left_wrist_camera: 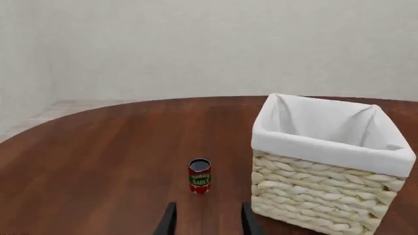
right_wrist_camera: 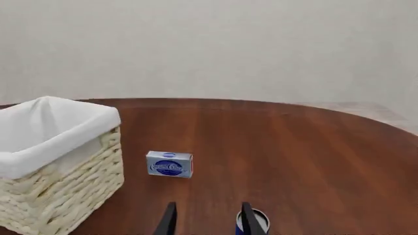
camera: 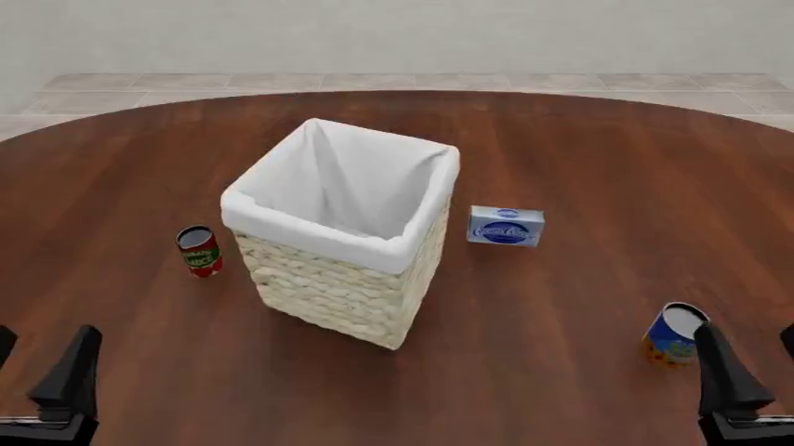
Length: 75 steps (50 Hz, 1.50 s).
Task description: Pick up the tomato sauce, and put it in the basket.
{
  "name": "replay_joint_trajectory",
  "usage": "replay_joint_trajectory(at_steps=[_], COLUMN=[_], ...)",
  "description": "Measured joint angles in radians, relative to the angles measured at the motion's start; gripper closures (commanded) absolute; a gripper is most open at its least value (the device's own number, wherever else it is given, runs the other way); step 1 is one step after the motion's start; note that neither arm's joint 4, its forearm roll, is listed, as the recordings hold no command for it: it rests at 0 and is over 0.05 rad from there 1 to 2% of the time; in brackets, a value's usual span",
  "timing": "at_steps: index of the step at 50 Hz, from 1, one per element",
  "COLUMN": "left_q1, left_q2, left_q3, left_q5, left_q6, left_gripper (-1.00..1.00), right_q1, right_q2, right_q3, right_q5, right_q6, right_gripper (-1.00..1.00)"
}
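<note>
The tomato sauce can [camera: 199, 251] is standing upright on the worktop [camera: 596, 149], just left of the basket [camera: 341, 232]. The left tool [left_wrist_camera: 204, 220] and right tool [right_wrist_camera: 205, 219] are both hovering spread and holding nothing, the right near a blue-and-orange can [camera: 674, 335].

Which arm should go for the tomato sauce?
Left. The tomato sauce stands left of the basket, straight ahead of the open left claw. The right claw sits across the basket, by the blue-and-orange can.
</note>
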Motion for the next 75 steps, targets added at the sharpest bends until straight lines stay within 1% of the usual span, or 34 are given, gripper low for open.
replay_joint_trajectory(at_steps=[22, 34, 57, 68, 75], left_q1=[0.004, -0.002, -0.048, -0.040, -0.050], left_q2=[0.008, 0.062, 0.316, 0.444, 0.526], left_q3=[-0.002, -0.025, -0.223, -0.316, -0.375], left_q5=[-0.002, -0.039, -0.092, -0.096, -0.086], left_q6=[-0.005, 0.005, 0.044, 0.035, 0.032], left_gripper=[-1.00, -1.00, -1.00, -1.00, -1.00], right_q1=[0.006, 0.009, 0.015, 0.017, 0.017], right_q2=[0.002, 0.001, 0.000, 0.001, 0.002], right_q3=[0.003, 0.000, 0.000, 0.002, 0.004], right_q5=[-0.003, 0.000, 0.004, 0.003, 0.001], right_q6=[0.000, 0.004, 0.006, 0.003, 0.002], right_gripper=[-1.00, -1.00, -1.00, -1.00, -1.00])
